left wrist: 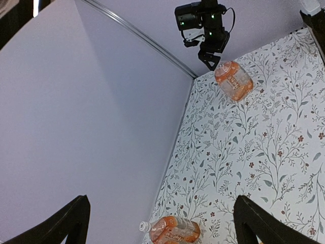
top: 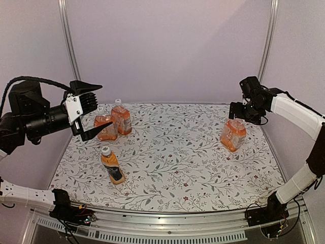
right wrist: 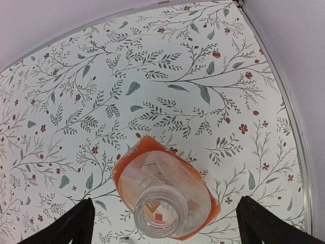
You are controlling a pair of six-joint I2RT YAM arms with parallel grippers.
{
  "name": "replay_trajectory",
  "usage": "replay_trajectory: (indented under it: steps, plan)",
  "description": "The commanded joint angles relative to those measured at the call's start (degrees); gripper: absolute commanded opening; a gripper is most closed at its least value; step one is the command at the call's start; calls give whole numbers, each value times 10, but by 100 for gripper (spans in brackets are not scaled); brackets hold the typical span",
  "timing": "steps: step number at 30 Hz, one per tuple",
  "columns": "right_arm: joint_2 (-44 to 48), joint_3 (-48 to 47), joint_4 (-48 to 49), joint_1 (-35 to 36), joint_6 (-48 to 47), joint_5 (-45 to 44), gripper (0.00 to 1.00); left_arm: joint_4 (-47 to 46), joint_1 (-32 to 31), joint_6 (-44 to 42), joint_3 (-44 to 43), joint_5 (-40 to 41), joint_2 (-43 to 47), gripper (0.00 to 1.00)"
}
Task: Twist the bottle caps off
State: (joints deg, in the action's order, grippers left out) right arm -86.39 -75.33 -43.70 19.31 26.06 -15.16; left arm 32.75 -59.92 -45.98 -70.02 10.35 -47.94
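Four clear bottles of orange drink stand on the floral table. The front-left bottle (top: 112, 166) wears a white cap (top: 105, 150). Two stand together at back left (top: 121, 119), (top: 105, 128); the taller shows its cap (top: 118, 101). The right bottle (top: 233, 134) shows from above in the right wrist view (right wrist: 165, 190) with an open neck (right wrist: 158, 211) and no cap. My right gripper (top: 242, 117) hangs open just above it, fingers either side (right wrist: 165, 223). My left gripper (top: 105, 105) is open and empty, held high over the back-left bottles; one capped bottle (left wrist: 172, 230) shows below it.
Pale walls close the back and sides, with metal posts at the corners (top: 68, 40). The table's metal front rail (top: 167, 218) runs between the arm bases. A small white bit (right wrist: 127, 240) lies at the bottom edge of the right wrist view; I cannot tell what it is.
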Motion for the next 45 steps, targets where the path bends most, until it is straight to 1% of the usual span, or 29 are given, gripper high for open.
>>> replay_trajectory:
  steps: [1,5,7,8,9,11,13,15,16,18,20,22,24,26,30,34,37,41,45]
  plan:
    - [7,-49,-45,-1,-21,-2,99,-32,17,34,29,39,5,100]
    - [14,-98,-78,4,-40,-10,99,-51,70,107,67,80,21,99]
    - [23,-123,-78,21,-55,-1,99,-46,107,162,86,97,33,100]
    - [27,-131,-65,40,-66,12,99,-44,129,206,95,106,41,100]
    - [34,-137,-46,73,-90,28,99,-35,156,256,101,105,52,100]
    - [47,-139,0,135,-130,74,99,-7,218,377,111,66,73,100]
    - [51,-144,50,206,-170,104,99,8,264,448,126,30,97,99]
    - [41,-154,87,273,-201,140,99,6,298,484,149,-3,123,99]
    - [32,-159,104,306,-219,174,99,4,314,495,161,-15,137,99]
    - [2,-177,131,364,-240,206,99,4,343,516,182,-24,162,99]
    - [-36,-212,142,413,-252,206,99,5,372,537,203,-35,181,99]
    - [-94,-260,145,458,-254,196,99,3,397,558,224,-51,203,99]
    - [-164,-313,141,493,-254,189,99,3,423,577,242,-68,223,98]
    - [-216,-357,143,518,-254,189,99,6,443,590,259,-83,240,98]
    - [-303,-422,163,543,-242,193,99,11,464,595,277,-95,259,97]
    - [-374,-463,190,558,-198,187,99,7,468,590,282,-99,266,97]
    - [-407,-473,214,566,-180,158,98,4,467,589,284,-113,266,97]
    - [-446,-481,224,566,-152,91,94,0,468,590,283,-125,269,97]
    - [-455,-480,224,566,-149,68,91,-3,469,586,282,-136,269,97]
